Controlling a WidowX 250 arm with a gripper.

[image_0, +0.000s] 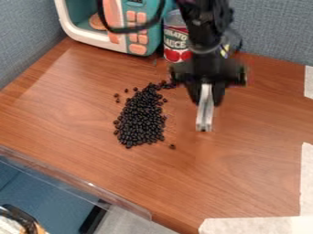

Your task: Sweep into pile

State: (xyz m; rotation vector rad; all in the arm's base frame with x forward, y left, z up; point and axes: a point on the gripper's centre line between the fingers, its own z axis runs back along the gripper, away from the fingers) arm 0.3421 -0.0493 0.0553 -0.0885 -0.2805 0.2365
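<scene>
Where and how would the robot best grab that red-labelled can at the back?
Probably by the upper part of its rounded wall, from above: the can stands upright, with the toy microwave crowding one side and the partition behind.

The light is bright and soft, and it makes pale, shiny patches on the brown table [245,183]. A darker strip of shade runs along the table by the left wall [21,41]. The silver tool [205,109] shines, but the black arm [205,27] looks very dark.
</scene>
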